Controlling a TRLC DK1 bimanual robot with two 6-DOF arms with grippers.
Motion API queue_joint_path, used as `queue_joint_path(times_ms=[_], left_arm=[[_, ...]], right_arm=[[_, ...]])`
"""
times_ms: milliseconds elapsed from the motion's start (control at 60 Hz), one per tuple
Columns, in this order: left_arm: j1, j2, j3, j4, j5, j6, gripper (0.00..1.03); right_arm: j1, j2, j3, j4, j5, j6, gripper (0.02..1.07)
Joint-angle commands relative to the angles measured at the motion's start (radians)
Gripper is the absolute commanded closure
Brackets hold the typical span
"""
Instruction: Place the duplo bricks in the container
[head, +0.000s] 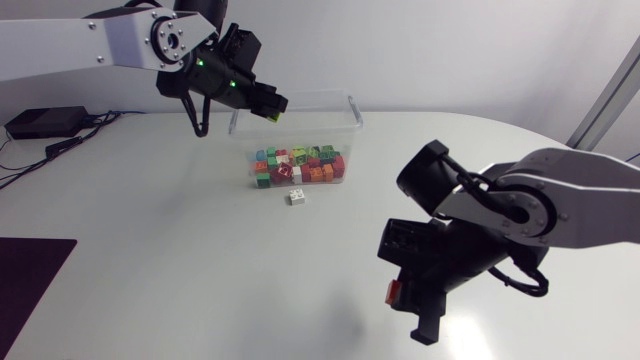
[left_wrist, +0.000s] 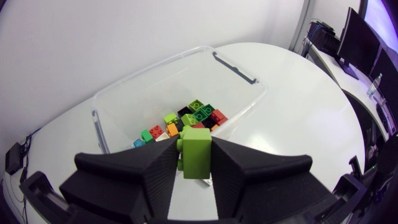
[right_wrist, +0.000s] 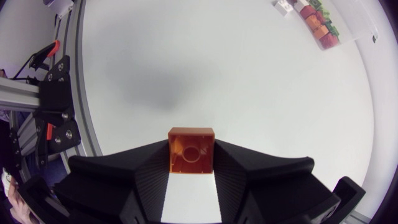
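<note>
Bricks are sitting in both of my grippers at this moment. My left gripper is clenching a lime-green duplo brick. Its two broad fingers are pressing the brick's opposite sides and standing only as far apart as the brick is wide. I am holding it up by the clear plastic container, whose open top is lying ahead of and below the fingertips. I judge the height is there to clear the rim before a drop. The pile of coloured bricks is lying inside, ahead of this gripper and gathered at one end.

My right gripper is grasping an orange brick the same way, fingers parted by just the brick's width. What looks like the brick's hollow side is facing the wrist camera. This gripper is hanging low over the bare desk, with the container well ahead of it. I read that as a brick picked up and waiting to be carried across.

One white brick is lying on the desk just outside the container's front wall, between the two grippers and held by neither. So the task is looking well along, though not finished.
</note>
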Motion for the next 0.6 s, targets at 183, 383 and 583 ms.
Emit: queue_joint_path(times_ms=[183, 383, 583], left_arm=[[0.048, 0.164, 0.15, 0.083, -0.042, -0.088, 0.56], [0.044, 0.118, 0.088, 0.125, -0.067, -0.077, 0.12], [0.048, -0.14, -0.159, 0.186, -0.016, 0.05, 0.09]], right_arm=[[-0.038, 0.019, 0.141, -0.027, -0.049, -0.023, 0.81], [-0.08, 0.064, 0.254, -0.016, -0.078, -0.006, 0.81], [-0.122, 0.113, 0.375, 0.013, -0.099, 0.025, 0.81]])
